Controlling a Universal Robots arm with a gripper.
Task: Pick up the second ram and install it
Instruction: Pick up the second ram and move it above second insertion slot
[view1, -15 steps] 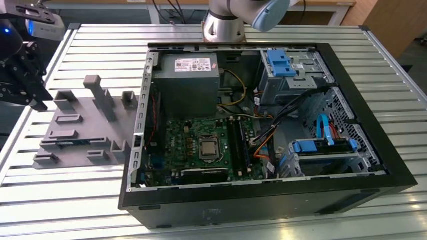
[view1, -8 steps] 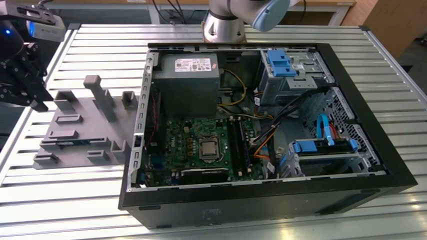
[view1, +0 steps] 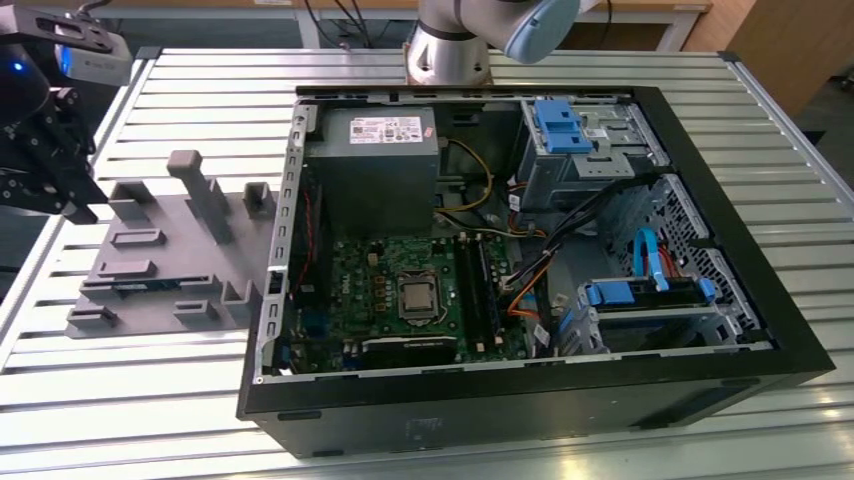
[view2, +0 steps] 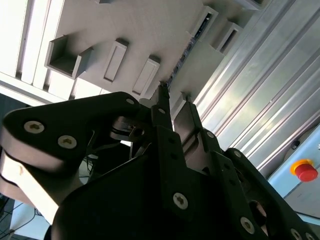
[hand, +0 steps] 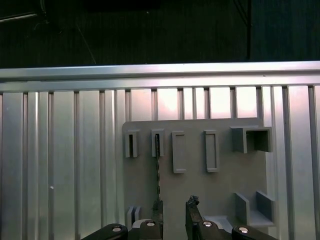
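Claw: your one claw (hand: 175, 212) hangs above the tray, on the side away from the computer case. Its fingers are apart and grip nothing.
Claw's line-up: one finger sits nearly over the ram stick's top edge. You are close to straddling it, I judge, but not yet around it.
Tray: one grey tray (view1: 174, 265) lies flat on the bench (view1: 134, 400), just beside the computer case. That probably keeps the carry from holder to board short.
Pockets: in the first wrist view you can count four narrow pockets (hand: 178, 152) in a row on the tray, with wider brackets further along.
Ram stick: I count one ram stick (hand: 157, 170) in the tray. It stands on its thin edge in the second pocket of that row, so you see it as a dark line. Held upright like this, its flat faces are offered to your fingers, as I read it.
Computer case: one black computer case (view1: 534, 400) lies on its side next to the tray, open face up, likely so you can reach in from above.
Motherboard: one green motherboard (view1: 360, 270) lies flat in the half of the case nearer the tray, with one silver processor (view1: 418, 295) at its middle.
Memory slots: I cannot tell whether a stick is already seated there.
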